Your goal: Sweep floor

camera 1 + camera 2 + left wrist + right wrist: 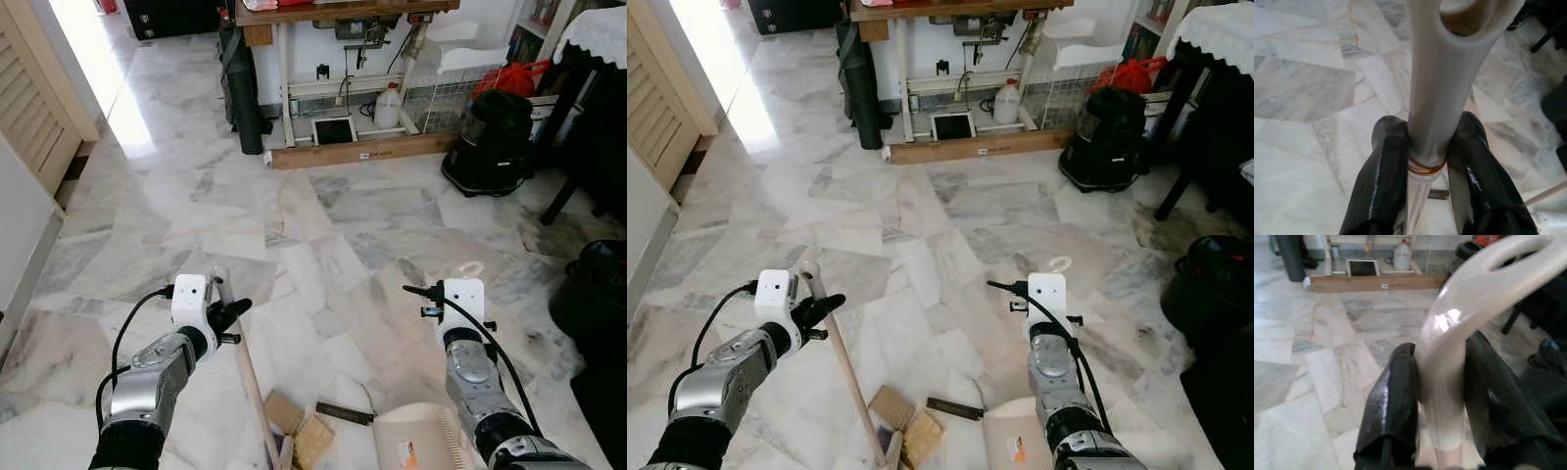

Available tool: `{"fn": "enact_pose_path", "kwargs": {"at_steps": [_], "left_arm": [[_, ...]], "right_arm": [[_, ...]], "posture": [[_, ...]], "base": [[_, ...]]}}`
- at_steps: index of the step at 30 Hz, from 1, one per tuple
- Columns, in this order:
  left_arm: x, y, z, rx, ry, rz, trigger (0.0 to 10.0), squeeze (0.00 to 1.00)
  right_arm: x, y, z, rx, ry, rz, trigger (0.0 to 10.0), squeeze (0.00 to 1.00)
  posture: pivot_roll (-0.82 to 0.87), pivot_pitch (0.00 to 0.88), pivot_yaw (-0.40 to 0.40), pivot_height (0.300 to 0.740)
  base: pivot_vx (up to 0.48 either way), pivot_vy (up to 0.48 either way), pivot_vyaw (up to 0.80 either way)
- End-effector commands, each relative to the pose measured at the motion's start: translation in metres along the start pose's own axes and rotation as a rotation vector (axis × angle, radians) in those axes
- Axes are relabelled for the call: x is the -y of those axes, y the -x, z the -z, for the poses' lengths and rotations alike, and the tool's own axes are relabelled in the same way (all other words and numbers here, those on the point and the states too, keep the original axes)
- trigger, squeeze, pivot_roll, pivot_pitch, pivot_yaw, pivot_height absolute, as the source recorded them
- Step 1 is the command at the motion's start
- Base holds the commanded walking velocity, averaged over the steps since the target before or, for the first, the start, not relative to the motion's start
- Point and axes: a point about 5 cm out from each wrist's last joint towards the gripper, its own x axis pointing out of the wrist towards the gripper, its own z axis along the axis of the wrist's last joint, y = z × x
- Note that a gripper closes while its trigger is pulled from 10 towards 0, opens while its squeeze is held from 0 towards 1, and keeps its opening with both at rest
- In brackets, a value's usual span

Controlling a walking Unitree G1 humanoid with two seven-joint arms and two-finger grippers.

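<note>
We pinch the pale plastic broom handle (1432,98) in our left gripper (1425,161) and the cream dustpan handle (1459,323) in our right gripper (1442,396); next, brushing the brown cardboard scraps (299,426) into the pan.

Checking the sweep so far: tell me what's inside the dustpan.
The dustpan, held by the right gripper, shows a bare cream inside with an orange label. Its lower part is cut off by the frame edge. The cardboard scraps lie beside it, by the broom.

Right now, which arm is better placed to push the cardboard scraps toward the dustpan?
The left. Its claw is shut on the broom handle, whose lower end reaches the cardboard scraps. The right claw grips the dustpan handle, with the dustpan just beside the scraps.
</note>
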Motion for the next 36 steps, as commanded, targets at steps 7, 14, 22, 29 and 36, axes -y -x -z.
{"fn": "enact_pose_path", "kwargs": {"at_steps": [7, 14, 22, 29, 36], "left_arm": [[0.001, 0.001, 0.001, 0.001, 0.037, 0.038, 10.0, 0.00], [0.002, 0.002, 0.001, -0.008, 0.028, 0.060, 10.0, 0.00], [-0.005, 0.005, -0.011, 0.033, -0.042, 0.028, 10.0, 0.00], [-0.006, 0.006, -0.013, 0.033, -0.074, 0.024, 10.0, 0.00], [-0.008, 0.009, -0.014, 0.022, -0.131, 0.021, 10.0, 0.00]], "right_arm": [[-0.018, 0.008, 0.015, -0.087, -0.076, -0.030, 10.0, 0.00], [-0.015, 0.003, 0.004, -0.033, -0.090, 0.002, 10.0, 0.00], [-0.008, 0.001, -0.005, 0.049, -0.060, 0.045, 10.0, 0.00], [-0.002, -0.001, -0.007, 0.067, -0.012, 0.059, 10.0, 0.00], [-0.004, 0.004, -0.001, 0.079, 0.079, 0.024, 10.0, 0.00]], "posture": [[0.03, 0.053, 0.036, 0.740], [0.04, 0.057, 0.037, 0.740], [0.05, 0.058, 0.042, 0.740], [0.06, 0.055, 0.045, 0.740], [0.06, 0.056, 0.045, 0.740]], "base": [[0.000, 0.000, 0.00], [0.000, 0.000, 0.00], [0.000, 0.000, 0.00], [0.000, 0.000, 0.00], [0.000, 0.000, 0.00]]}}
